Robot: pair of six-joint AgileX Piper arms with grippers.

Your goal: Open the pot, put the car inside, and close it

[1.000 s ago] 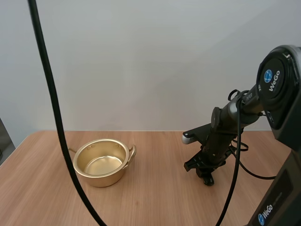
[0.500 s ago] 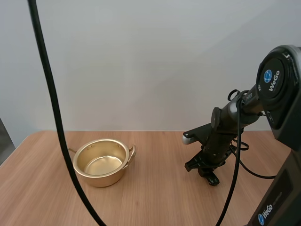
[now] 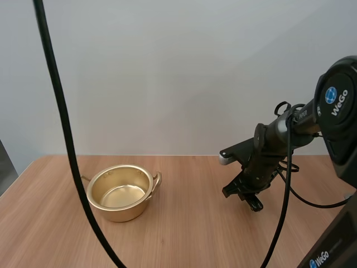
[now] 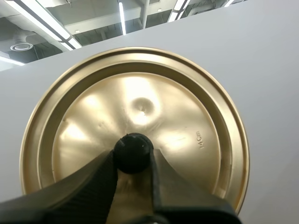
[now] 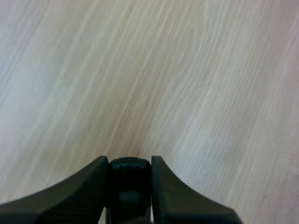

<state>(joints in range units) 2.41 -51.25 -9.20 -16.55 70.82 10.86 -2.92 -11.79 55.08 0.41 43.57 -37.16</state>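
Right jaws with car [image 3: 254,203], higher than before.

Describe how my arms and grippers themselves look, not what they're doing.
The right arm is black, built of tubular links, with a large round joint housing that bears a blue disc logo and white WeGo lettering. The right gripper and the left gripper each have two black, wedge-shaped fingers with finely ribbed inner faces.
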